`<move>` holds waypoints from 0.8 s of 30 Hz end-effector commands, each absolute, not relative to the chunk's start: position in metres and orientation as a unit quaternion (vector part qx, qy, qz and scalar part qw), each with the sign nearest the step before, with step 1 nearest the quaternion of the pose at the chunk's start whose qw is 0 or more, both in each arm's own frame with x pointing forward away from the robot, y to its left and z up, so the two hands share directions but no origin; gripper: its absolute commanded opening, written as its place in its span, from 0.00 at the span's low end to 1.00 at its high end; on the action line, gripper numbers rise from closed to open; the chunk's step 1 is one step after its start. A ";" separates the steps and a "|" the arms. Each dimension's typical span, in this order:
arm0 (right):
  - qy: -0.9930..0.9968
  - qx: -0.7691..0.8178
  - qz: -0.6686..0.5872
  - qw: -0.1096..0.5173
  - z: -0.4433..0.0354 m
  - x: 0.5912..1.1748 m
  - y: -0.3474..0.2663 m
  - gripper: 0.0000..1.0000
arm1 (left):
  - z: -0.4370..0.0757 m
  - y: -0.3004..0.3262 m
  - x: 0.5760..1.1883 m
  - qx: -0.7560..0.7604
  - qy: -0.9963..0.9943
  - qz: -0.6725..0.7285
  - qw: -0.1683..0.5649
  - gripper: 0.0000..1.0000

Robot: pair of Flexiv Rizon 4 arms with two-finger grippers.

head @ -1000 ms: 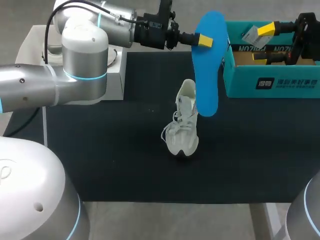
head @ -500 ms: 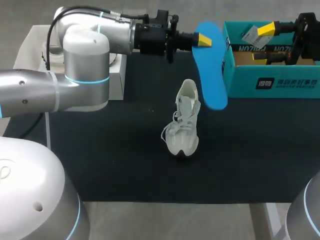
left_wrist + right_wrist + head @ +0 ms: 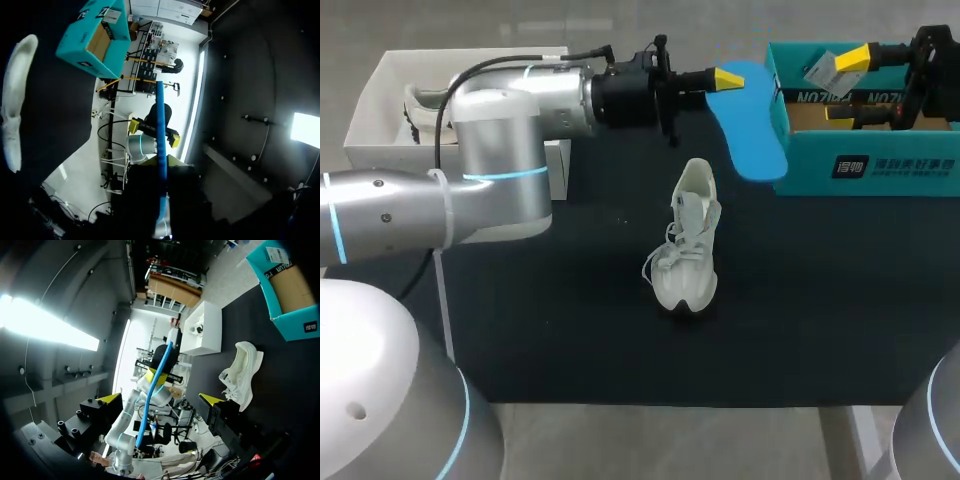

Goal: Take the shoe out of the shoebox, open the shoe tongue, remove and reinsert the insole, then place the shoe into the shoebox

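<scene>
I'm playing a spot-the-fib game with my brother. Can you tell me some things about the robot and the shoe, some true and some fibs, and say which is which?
1. The left gripper is holding the blue insole. True.
2. The white shoe is inside the teal shoebox. False: it sits on the black mat, outside the box.
3. The right gripper is open and holds nothing. True.
4. The insole is tucked inside the shoe. False: it is out of the shoe, held up in the air near the shoebox.
</scene>
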State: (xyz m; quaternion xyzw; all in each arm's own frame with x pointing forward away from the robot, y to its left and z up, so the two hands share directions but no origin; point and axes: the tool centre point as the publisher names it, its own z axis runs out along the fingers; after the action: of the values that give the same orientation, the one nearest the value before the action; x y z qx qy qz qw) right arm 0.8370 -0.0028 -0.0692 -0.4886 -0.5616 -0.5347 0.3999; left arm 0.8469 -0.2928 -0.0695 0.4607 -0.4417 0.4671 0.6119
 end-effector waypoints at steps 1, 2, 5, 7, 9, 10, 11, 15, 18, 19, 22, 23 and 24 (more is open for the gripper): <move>-0.561 -0.490 -0.535 0.400 -0.069 0.837 -0.002 1.00 | -0.071 -0.300 0.852 0.458 -0.472 0.458 0.598 0.00; -0.561 -0.490 -0.535 0.400 -0.069 0.837 -0.002 1.00 | -0.070 -0.300 0.850 0.456 -0.489 0.458 0.585 0.00; -0.561 -0.490 -0.535 0.400 -0.069 0.837 -0.002 1.00 | -0.069 -0.300 0.849 0.463 -0.512 0.446 0.569 0.00; -0.561 -0.490 -0.535 0.400 -0.069 0.837 -0.002 1.00 | -0.069 -0.300 0.849 0.463 -0.512 0.446 0.569 0.00; -0.561 -0.490 -0.535 0.400 -0.069 0.837 -0.002 1.00 | -0.069 -0.300 0.849 0.463 -0.512 0.446 0.569 0.00; -0.561 -0.490 -0.535 0.400 -0.069 0.837 -0.002 1.00 | -0.069 -0.300 0.849 0.463 -0.512 0.446 0.569 0.00; -0.561 -0.490 -0.535 0.400 -0.069 0.837 -0.002 1.00 | -0.069 -0.300 0.849 0.463 -0.512 0.446 0.569 0.00; -0.561 -0.490 -0.535 0.400 -0.069 0.837 -0.002 1.00 | -0.069 -0.300 0.849 0.463 -0.512 0.446 0.569 0.00; -0.561 -0.490 -0.535 0.400 -0.069 0.837 -0.002 1.00 | -0.069 -0.300 0.849 0.463 -0.512 0.446 0.569 0.00; -0.561 -0.490 -0.535 0.400 -0.069 0.837 -0.002 1.00 | -0.069 -0.300 0.849 0.463 -0.512 0.446 0.569 0.00; -0.561 -0.490 -0.535 0.400 -0.069 0.837 -0.002 1.00 | -0.069 -0.300 0.849 0.463 -0.512 0.446 0.569 0.00; -0.561 -0.490 -0.535 0.400 -0.069 0.837 -0.002 1.00 | -0.069 -0.300 0.849 0.463 -0.512 0.446 0.569 0.00; -0.561 -0.490 -0.535 0.400 -0.069 0.837 -0.002 1.00 | -0.069 -0.300 0.849 0.463 -0.512 0.446 0.569 0.00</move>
State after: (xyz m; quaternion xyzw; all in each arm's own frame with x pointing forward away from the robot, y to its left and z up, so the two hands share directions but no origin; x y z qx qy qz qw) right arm 0.8370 -0.0028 -0.0692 -0.4886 -0.5616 -0.5347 0.3999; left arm 0.8481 -0.3003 -0.0689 0.4635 -0.5114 0.4471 0.5690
